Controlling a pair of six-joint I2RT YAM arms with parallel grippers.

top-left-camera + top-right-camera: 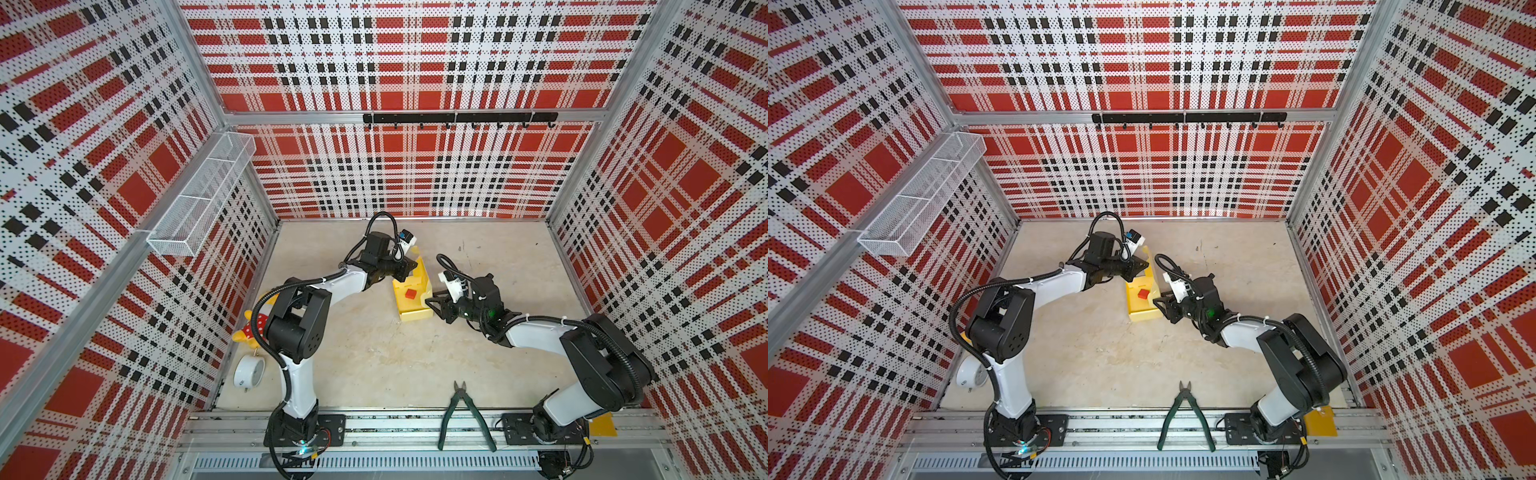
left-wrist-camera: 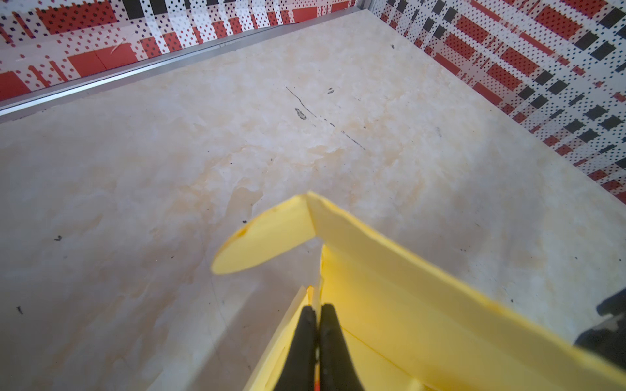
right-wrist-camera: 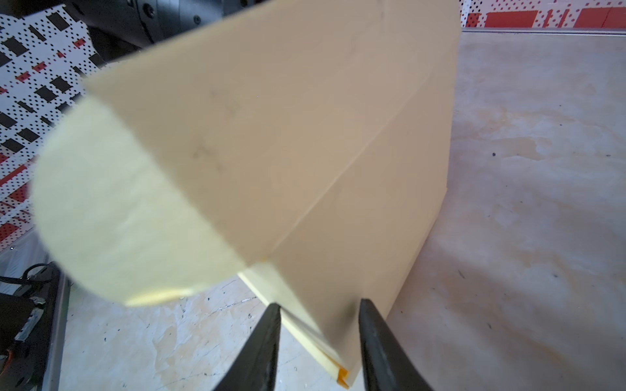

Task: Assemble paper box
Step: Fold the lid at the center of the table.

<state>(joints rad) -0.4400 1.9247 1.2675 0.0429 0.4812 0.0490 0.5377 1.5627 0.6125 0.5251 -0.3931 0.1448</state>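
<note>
Paper box (image 1: 409, 308) sits mid-table (image 1: 374, 357) between the grippers, open side up, with its long axis running from the near side to the far side. In both top views you see a small red block (image 1: 411, 294) inside. The wrist views show only pale yellow card and a rounded tab (image 2: 264, 237). The left gripper (image 2: 317, 308) pinches one wall. The right gripper (image 3: 319, 304) straddles an edge, jaws parted.

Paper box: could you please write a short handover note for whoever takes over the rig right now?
Left gripper: shut on a wall of the paper box.
Right gripper: open, jaws astride a box edge.
Box: mid-table, between both arms.
Done: walls partly raised.
To do: rounded tabs loose; tuck them, finish folding.
</note>
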